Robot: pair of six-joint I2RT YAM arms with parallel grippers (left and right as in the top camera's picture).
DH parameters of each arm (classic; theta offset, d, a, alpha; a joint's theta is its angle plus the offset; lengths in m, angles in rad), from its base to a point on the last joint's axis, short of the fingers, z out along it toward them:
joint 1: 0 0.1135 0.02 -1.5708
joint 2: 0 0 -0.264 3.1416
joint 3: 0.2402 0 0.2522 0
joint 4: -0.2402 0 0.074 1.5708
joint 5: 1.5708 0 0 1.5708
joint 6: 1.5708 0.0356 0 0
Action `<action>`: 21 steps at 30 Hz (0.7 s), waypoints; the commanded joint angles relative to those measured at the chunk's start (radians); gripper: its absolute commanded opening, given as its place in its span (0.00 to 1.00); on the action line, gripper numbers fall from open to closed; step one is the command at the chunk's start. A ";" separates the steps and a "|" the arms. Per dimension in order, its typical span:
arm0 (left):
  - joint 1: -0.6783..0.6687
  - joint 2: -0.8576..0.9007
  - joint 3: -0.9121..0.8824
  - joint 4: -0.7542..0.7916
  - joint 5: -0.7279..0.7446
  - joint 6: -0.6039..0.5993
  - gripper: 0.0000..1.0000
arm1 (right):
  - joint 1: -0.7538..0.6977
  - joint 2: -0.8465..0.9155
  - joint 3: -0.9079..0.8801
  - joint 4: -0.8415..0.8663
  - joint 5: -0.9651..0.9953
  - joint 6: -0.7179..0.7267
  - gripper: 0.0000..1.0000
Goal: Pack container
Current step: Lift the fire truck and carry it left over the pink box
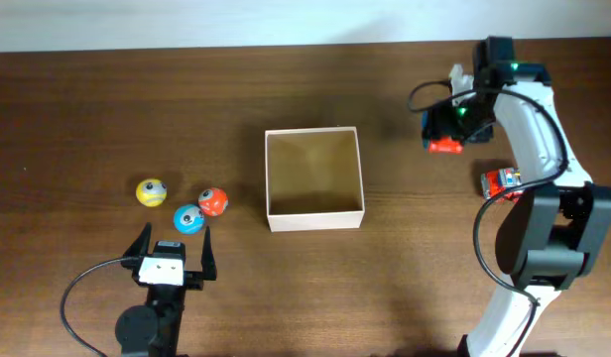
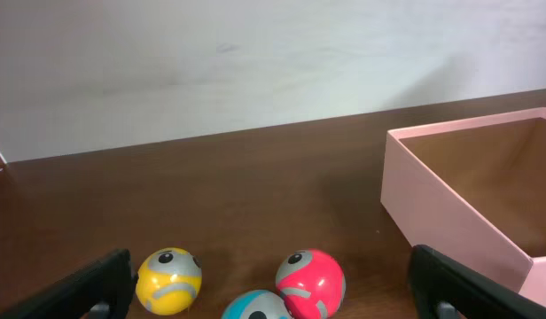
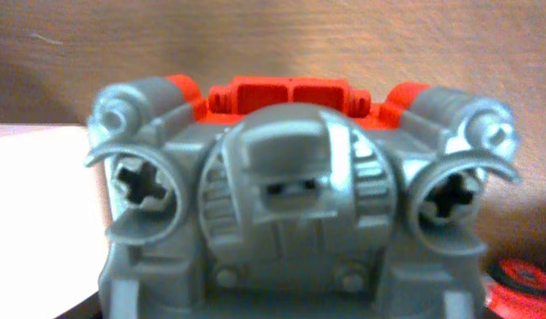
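The container [image 1: 314, 211], a shallow square box with white walls and a tan inside, stands empty mid-table; its near wall shows in the left wrist view [image 2: 437, 208]. My right gripper [image 1: 452, 127] is at the far right, shut on a red and grey toy truck [image 1: 444, 146], whose grey underside fills the right wrist view [image 3: 291, 204] and hides the fingers. A second red toy truck [image 1: 502, 182] lies on the table below it. My left gripper [image 1: 174, 240] is open and empty, just in front of three balls.
A yellow ball [image 1: 151, 191], a blue ball [image 1: 188, 218] and a red ball [image 1: 213, 201] lie left of the box; all three show in the left wrist view between the open fingers [image 2: 273, 297]. A white wall runs behind the table.
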 commanded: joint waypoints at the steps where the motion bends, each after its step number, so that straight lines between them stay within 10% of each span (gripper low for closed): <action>1: 0.002 -0.007 -0.006 -0.001 -0.007 0.016 0.99 | 0.004 0.000 0.081 -0.020 -0.249 -0.027 0.67; 9: 0.002 -0.007 -0.006 -0.001 -0.006 0.016 0.99 | 0.043 0.000 0.109 -0.017 -0.645 -0.076 0.67; 21: 0.002 -0.007 -0.006 -0.001 -0.006 0.016 0.99 | 0.282 0.000 0.109 0.054 -0.689 -0.075 0.67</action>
